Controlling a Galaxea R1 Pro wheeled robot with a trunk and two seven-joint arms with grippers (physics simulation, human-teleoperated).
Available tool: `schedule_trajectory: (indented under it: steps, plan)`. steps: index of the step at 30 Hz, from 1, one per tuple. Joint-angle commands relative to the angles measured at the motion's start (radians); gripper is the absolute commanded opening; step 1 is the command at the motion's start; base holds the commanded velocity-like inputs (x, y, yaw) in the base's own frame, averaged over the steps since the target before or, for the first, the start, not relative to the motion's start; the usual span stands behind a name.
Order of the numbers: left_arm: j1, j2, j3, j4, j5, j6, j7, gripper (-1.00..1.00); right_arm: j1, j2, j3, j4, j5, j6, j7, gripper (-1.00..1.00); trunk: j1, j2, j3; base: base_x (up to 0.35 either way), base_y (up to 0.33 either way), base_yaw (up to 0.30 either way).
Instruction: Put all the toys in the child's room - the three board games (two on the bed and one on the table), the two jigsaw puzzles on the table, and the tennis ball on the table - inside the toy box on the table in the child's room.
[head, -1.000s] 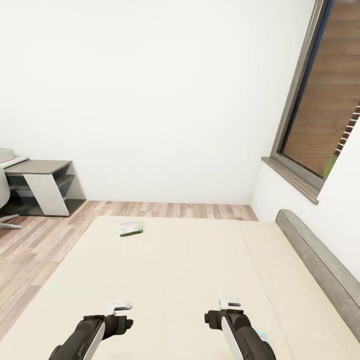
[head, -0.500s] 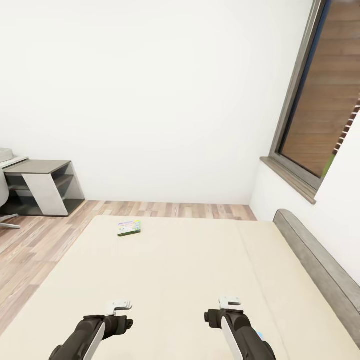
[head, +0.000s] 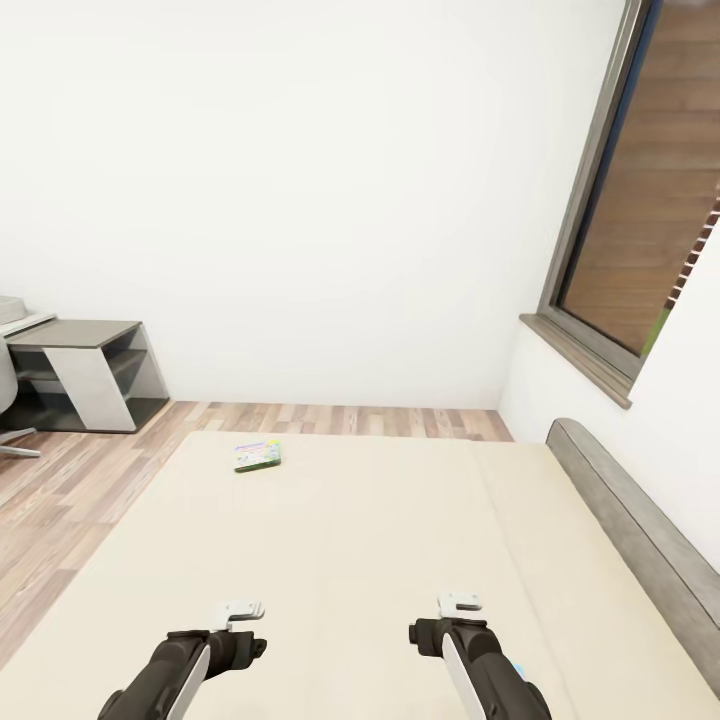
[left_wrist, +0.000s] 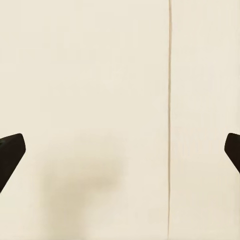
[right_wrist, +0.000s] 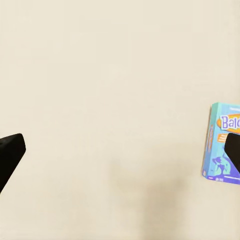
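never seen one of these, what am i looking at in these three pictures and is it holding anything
It is a simulated two-armed robot standing at a bed. The big picture comes from a camera on its head, looking down over both dark arms. The left pincer and right pincer hang over the mattress. The two small pictures come from cameras on the wrists, looking along the fingers, whose dark tips sit wide apart at the edges. Both pincers are open and hold nothing. On the bed lie a green board game near the far left corner and a blue board game beside the right arm.
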Motion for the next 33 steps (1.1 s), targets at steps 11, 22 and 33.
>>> schedule_trajectory:
  steps: [11, 22, 33]
  plan:
    - [-0.001, -0.001, 0.003, -0.001, 0.002, 0.006, -0.004, 1.0, -0.001, 0.0, 0.001, -0.001, -0.004, 0.005, -0.005, 1.0, 0.001, -0.002, -0.002, 0.0, -0.144, 0.0]
    - [-0.001, 0.0, 0.003, -0.001, 0.002, 0.006, -0.004, 1.0, -0.001, 0.0, 0.001, -0.001, -0.004, 0.005, -0.005, 1.0, 0.001, -0.002, -0.002, 0.0, -0.021, 0.0]
    - [-0.001, -0.001, 0.003, -0.001, 0.002, 0.006, -0.004, 1.0, -0.001, 0.0, 0.001, -0.001, -0.004, 0.004, -0.005, 1.0, 0.001, -0.002, -0.002, 0.0, -0.022, 0.0]
